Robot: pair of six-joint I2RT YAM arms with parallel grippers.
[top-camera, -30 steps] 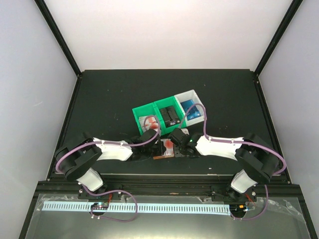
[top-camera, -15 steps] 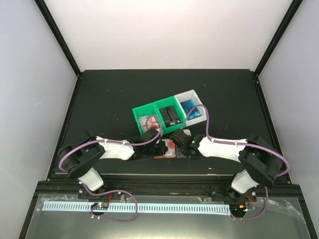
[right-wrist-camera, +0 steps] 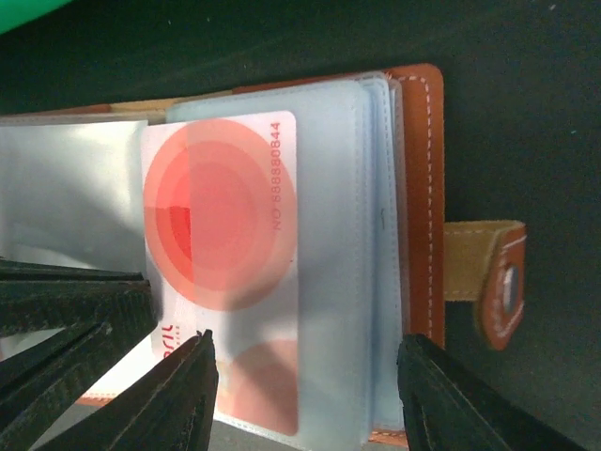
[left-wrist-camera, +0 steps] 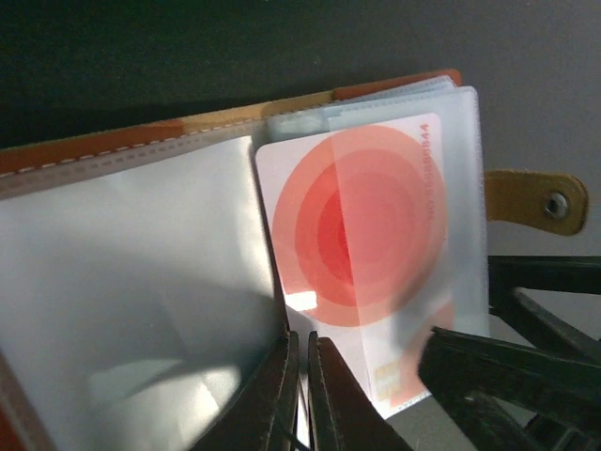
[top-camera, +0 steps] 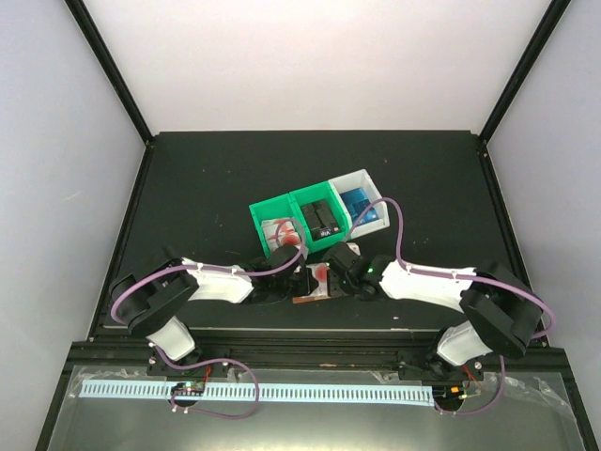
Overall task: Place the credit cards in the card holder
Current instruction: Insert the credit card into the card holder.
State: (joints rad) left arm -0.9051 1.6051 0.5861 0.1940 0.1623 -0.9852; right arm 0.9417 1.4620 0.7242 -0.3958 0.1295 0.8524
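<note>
**The right gripper (right-wrist-camera: 305, 376) is letting go of the card (right-wrist-camera: 221, 225).**
Its jaws are spreading, now released either side of the card, which is sitting tucked inside the holder (right-wrist-camera: 423, 188) at near centre. The left gripper (left-wrist-camera: 302, 366) is staying closed at the card's left edge.

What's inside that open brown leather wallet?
A red-and-white plastic card with circle pattern, partly tucked under a clear plastic sleeve. Whatever lies in the sleeves stacked beneath it is covered.

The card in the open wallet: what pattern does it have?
The card is white with overlapping red and pink circles, clearest in the right wrist view.
</note>
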